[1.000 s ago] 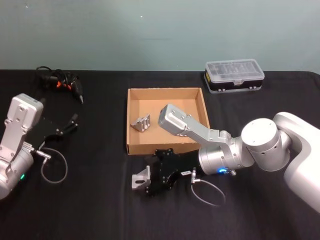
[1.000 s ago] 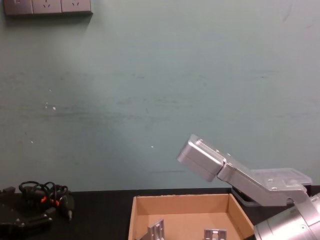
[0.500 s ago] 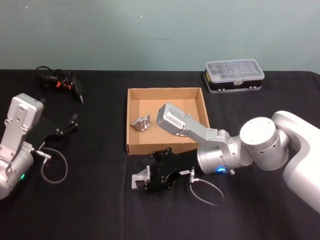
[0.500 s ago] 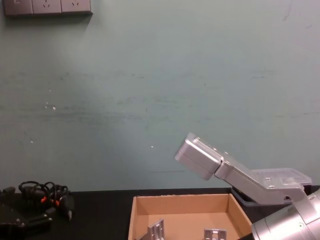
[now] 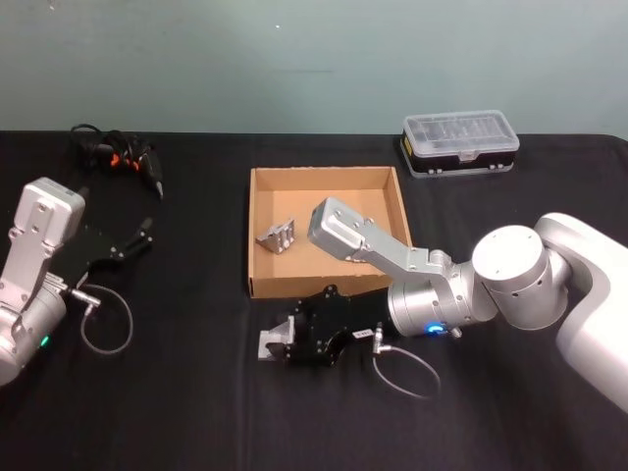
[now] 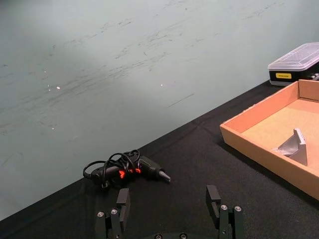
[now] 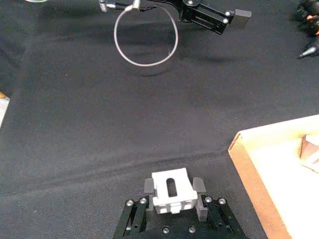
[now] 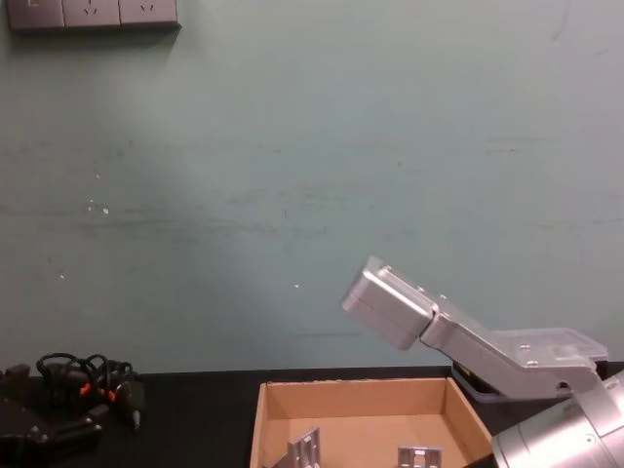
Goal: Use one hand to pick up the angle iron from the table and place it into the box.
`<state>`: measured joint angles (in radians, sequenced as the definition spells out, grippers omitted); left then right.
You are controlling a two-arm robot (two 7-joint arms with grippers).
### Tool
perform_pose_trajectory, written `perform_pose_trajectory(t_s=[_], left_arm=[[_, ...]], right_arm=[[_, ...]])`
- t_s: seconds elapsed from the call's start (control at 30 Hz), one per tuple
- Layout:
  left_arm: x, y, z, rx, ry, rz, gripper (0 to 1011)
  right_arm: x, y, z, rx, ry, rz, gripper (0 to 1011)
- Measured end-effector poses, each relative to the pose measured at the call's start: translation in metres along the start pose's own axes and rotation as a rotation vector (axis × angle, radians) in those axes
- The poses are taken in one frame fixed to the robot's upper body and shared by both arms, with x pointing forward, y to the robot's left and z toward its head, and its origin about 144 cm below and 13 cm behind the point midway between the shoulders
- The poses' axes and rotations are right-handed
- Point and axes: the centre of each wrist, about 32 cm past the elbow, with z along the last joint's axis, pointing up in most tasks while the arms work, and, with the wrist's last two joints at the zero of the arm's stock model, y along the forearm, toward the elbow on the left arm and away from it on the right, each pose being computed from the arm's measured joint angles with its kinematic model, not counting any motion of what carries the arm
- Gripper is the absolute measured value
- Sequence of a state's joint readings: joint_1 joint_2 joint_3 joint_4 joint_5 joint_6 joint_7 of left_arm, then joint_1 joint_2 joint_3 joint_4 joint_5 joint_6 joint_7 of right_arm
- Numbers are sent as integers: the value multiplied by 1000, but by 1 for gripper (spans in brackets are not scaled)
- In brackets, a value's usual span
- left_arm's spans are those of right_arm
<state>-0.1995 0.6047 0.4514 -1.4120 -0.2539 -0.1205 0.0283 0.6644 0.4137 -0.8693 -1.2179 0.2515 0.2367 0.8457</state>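
Jaws clamped on angle iron [image 5: 274, 342], still in front of box [image 5: 328, 180]

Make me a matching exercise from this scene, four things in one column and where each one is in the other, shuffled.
Things:
1. right gripper
2. left gripper
3. plastic case
4. cables

Places:
A. far left of the table
B. beyond the box's far right corner
C. just in front of the box, shut on an angle iron
D. left side, open, holding nothing

Pairs: 1-C, 2-D, 3-B, 4-A
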Motion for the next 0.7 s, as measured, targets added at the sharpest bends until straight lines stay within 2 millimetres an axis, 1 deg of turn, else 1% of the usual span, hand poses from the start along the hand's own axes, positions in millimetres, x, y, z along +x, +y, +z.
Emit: perform_pose_trajectory(t_s=[0.2, 0.37, 0.5, 0.53, 0.7], left_arm=[[0, 0, 0, 0, 0, 0, 1000], [0, 0, 0, 0, 0, 0, 1000], [0, 0, 0, 0, 0, 0, 1000], [0, 0, 0, 0, 0, 0, 1000], [0, 0, 0, 0, 0, 0, 1000]], right_arm=[[-3, -2, 2, 14, -5, -3, 457], [-5, -8, 4, 43, -1, -28, 458], [-9, -19, 4, 96, 23, -72, 458], [-9, -19, 4, 96, 23, -72, 457], [-14, -35, 4, 152, 48, -148, 458]])
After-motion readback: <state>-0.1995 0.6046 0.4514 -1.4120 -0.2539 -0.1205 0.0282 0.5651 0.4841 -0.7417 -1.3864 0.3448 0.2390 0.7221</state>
